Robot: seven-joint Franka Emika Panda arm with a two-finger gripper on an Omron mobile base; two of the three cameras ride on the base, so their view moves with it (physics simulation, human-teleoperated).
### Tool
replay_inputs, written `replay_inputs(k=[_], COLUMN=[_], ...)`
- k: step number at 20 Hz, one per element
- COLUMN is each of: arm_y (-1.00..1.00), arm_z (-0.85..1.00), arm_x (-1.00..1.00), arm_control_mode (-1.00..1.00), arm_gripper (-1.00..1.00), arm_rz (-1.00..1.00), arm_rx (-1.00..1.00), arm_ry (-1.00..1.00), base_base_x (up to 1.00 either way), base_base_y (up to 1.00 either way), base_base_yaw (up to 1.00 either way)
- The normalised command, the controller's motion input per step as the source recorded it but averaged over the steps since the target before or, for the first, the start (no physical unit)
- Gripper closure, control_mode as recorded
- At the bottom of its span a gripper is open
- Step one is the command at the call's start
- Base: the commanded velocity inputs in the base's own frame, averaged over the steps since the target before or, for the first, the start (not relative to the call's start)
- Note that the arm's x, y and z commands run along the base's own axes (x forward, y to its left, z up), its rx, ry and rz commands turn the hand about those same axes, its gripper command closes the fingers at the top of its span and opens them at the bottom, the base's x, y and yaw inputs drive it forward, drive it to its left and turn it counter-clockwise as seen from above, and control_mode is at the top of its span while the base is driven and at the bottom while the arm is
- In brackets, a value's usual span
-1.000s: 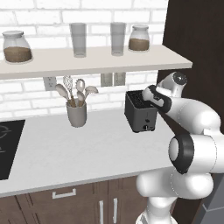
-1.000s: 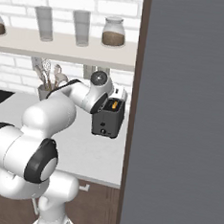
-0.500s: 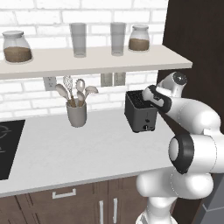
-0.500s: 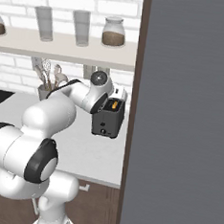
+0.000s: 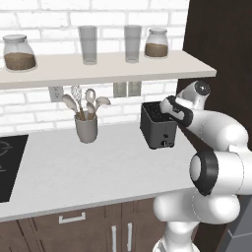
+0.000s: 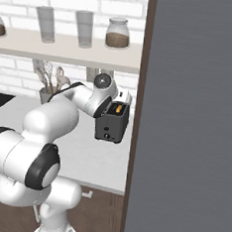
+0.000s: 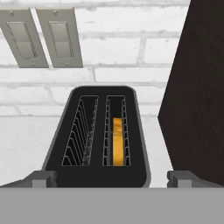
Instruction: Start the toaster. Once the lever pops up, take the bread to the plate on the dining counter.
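White worktop (image 5: 88,172), toaster (image 7: 103,135), bread (image 7: 117,141) sunk in slot, fingers (image 7: 111,178) spread wide.

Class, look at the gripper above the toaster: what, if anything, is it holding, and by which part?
Nothing. The gripper is open above the toaster, and the bread sits untouched in a slot.

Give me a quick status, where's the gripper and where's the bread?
Gripper open, above the toaster. Bread sunk in one slot, the other slot empty. Dark cabinet wall close beside the toaster.
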Motion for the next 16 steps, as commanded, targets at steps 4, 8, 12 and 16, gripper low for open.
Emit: replay_inputs(k=[4, 8, 12, 16], arm_y=[0.00, 0.00, 0.00, 0.00], arm_z=[0.00, 0.00, 0.00, 0.00], arm_x=[0.00, 0.00, 0.00, 0.00], arm_control_mode=[-1.00, -1.00, -1.00, -1.00], arm_gripper=[-1.00, -1.00, -1.00, -1.00], arm_rz=[0.00, 0.00, 0.00, 0.00], arm_rx=[0.00, 0.00, 0.00, 0.00], arm_ry=[0.00, 0.00, 0.00, 0.00], base_base_x=[0.00, 0.00, 0.00, 0.00], base_base_y=[0.00, 0.00, 0.00, 0.00], base_base_yaw=[0.00, 0.00, 0.00, 0.00])
